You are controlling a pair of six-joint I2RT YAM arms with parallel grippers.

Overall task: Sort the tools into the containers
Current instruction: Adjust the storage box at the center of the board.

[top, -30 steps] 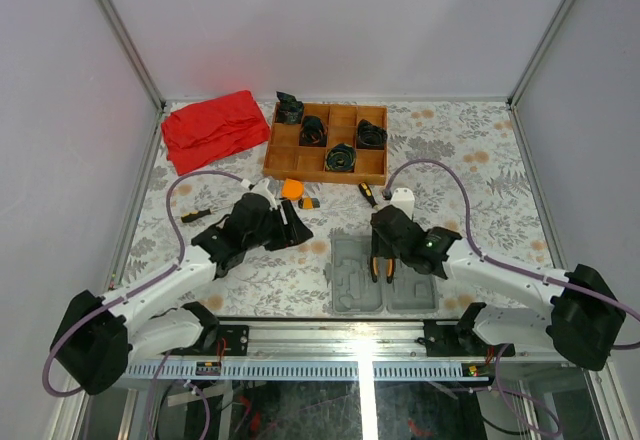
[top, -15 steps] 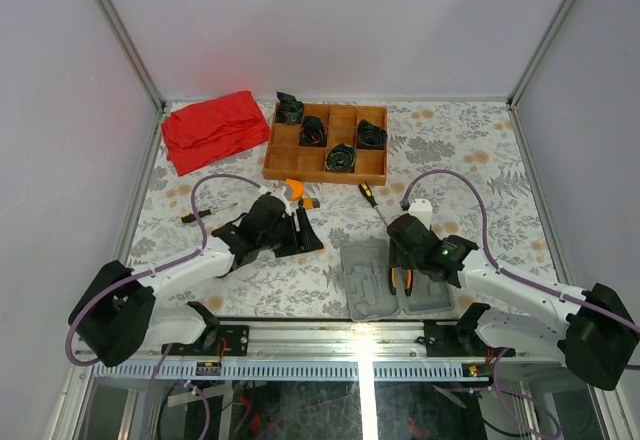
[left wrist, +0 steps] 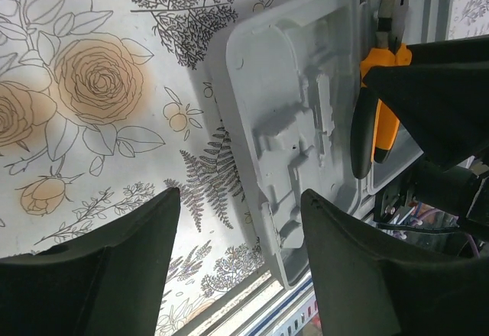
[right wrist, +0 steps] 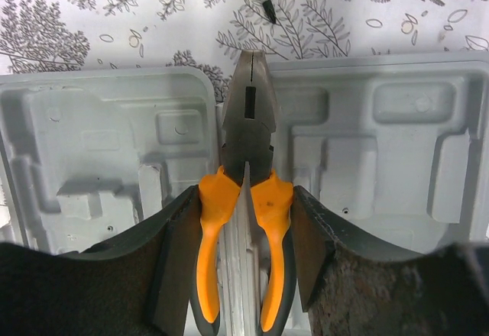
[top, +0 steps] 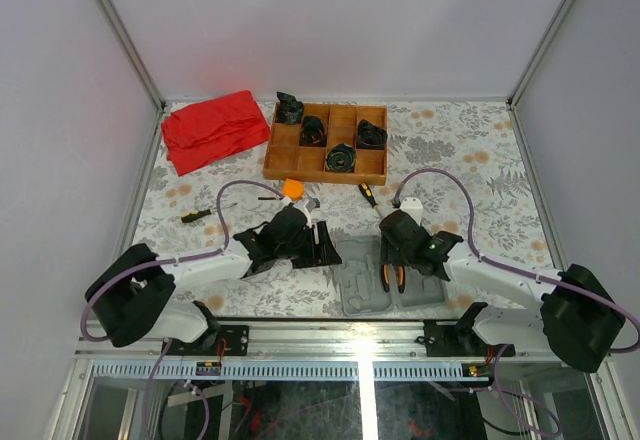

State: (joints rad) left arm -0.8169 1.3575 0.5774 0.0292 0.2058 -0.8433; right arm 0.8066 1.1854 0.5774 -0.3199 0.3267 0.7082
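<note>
A black-and-yellow screwdriver (top: 195,215) is seen lying on the floral-printed counter (top: 460,160), well apart from both arms. Further right, the left gripper (top: 325,245) is held low just beside the left edge of the grey case (top: 355,280). In the left wrist view this gripper (left wrist: 237,198) is seen released, its dark fingers spread wide with only patterned cloth and the case's corner between them. A round orange tape measure (top: 292,188) lies behind it, near the wooden tray (top: 327,143).

The case (right wrist: 99,137) is laid open flat, a matt grey plastic shell with rounded corners and angular moulded recesses. The orange-handled pliers (right wrist: 246,130) are positioned over its middle hinge line, steel nose pointing away from the arm bases. The right gripper (right wrist: 246,198) is clenched on the two handles, one finger pressed against each. The handle ends are in view over the case, but whether the pliers rest on the case cannot be told. Beyond the case, the handle and part of the shaft of a second screwdriver (right wrist: 263,0) is shown.
</note>
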